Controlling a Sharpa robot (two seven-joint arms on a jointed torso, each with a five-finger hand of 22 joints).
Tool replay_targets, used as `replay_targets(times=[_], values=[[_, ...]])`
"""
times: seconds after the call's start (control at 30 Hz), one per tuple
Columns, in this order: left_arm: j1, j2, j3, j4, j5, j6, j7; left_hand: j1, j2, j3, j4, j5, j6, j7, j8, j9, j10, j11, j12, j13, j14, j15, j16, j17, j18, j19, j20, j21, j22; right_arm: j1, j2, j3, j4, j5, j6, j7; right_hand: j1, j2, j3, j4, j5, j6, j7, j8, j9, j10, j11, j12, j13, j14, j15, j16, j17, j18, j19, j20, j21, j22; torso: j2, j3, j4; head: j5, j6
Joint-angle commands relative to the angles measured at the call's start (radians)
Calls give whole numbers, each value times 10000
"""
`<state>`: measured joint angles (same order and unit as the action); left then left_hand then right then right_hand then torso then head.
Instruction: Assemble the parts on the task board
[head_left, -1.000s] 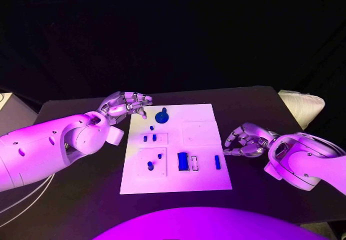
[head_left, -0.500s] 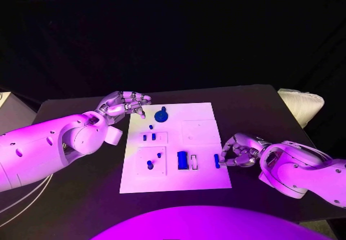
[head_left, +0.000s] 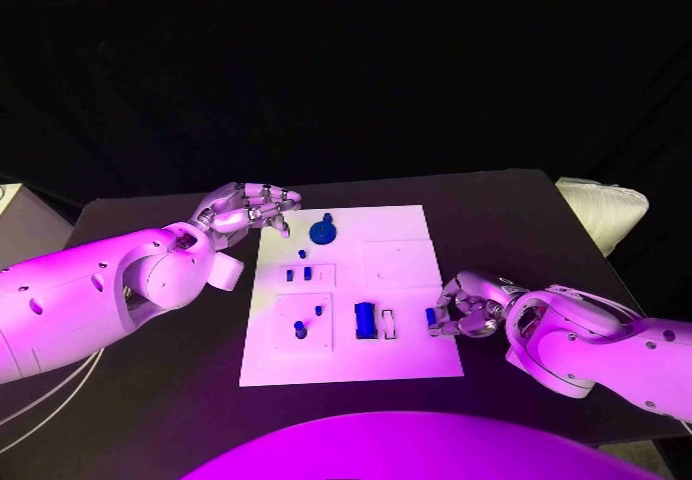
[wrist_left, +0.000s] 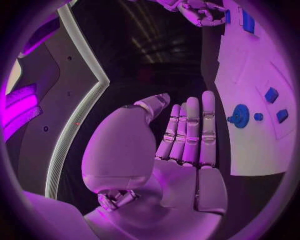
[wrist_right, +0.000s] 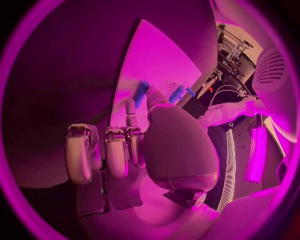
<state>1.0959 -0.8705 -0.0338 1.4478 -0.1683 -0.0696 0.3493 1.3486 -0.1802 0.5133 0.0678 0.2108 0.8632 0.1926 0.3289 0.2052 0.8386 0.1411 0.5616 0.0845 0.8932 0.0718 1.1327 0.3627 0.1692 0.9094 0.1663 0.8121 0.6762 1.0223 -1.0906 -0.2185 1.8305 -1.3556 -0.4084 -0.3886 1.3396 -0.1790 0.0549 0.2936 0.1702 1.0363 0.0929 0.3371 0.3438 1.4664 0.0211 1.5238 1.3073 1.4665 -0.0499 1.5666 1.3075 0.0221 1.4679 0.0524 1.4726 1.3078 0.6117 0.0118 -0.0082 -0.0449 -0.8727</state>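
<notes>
Where it lies flat, white task board (head_left: 411, 355), small blue parts (head_left: 365, 320)

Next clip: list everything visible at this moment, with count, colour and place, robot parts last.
Black table: one, under everything.
White task board plate: one, at the table's middle.
Round blue disc part with a knob: one, at the board's far end.
Large blue rectangular block: one, near the board's front middle.
Narrow blue bar: one, at the board's right edge, at the right hand's fingertips.
Small blue pieces: several, on the board's left half.
Left hand: silver, empty, beside the board's far left corner.
Right hand: silver, fingers curled at the bar; grip unclear.
</notes>
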Motion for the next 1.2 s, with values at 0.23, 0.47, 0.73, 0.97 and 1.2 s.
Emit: replay_targets(times=[0.23,0.47,0.73,0.97,1.2], values=[[-4,-6,7,37,-56,203,114,-30,22,16,67,29,-42,-43,54,-14,64,-30,61,14,-22,16,-8,3,139,26,13,-35,-10,-130,348,-21,-200,-614,168,-645,-52,29,-45,-22,7,80,-25,53,-9,819,-64,35,2390,1043,-1,42,2633,-43,814,29,43,2395,3,3,-11,37,1],[-4,-26,7,40,-56,218,94,-30,22,16,67,29,-42,-43,54,-14,64,-30,61,14,-22,16,-8,3,139,26,13,-35,-10,-218,691,-20,-343,-1467,301,-979,1135,33,534,-252,516,164,-108,60,-15,810,-150,21,2385,1043,-86,42,2633,-42,812,-53,40,2393,-1,1,-6,37,1],[-4,-46,7,51,-61,223,79,-30,22,16,67,29,-42,-43,54,-14,64,-30,61,14,-22,16,-8,3,139,26,13,-35,-10,-261,923,-21,-397,-2076,416,-1230,1635,-245,1916,-177,1298,317,-110,-4,-99,799,-165,2,2379,1043,-101,42,2633,-46,814,-79,58,2397,-1,-2,-10,64,1],[-4,-59,7,63,-79,231,64,-28,33,17,77,33,-39,-49,63,-17,89,-39,93,25,-24,8,-2,6,142,28,10,-44,-13,-268,973,-21,-380,-2249,469,-1370,1453,-435,2628,-206,1838,374,-122,25,-80,803,-178,4,2383,1043,-112,42,2633,-50,818,-90,79,2402,-4,2,-16,84,1],[-4,-61,7,70,-94,227,58,-26,34,17,78,33,-38,-50,66,-17,85,-40,97,25,-25,6,-1,6,143,29,9,-46,-14,-268,946,-18,-196,-2154,13,-1335,1029,-467,3177,-215,2301,434,-186,128,4,877,-232,133,2453,1043,-156,42,2633,-76,853,-124,223,2438,-4,6,-13,101,1]])
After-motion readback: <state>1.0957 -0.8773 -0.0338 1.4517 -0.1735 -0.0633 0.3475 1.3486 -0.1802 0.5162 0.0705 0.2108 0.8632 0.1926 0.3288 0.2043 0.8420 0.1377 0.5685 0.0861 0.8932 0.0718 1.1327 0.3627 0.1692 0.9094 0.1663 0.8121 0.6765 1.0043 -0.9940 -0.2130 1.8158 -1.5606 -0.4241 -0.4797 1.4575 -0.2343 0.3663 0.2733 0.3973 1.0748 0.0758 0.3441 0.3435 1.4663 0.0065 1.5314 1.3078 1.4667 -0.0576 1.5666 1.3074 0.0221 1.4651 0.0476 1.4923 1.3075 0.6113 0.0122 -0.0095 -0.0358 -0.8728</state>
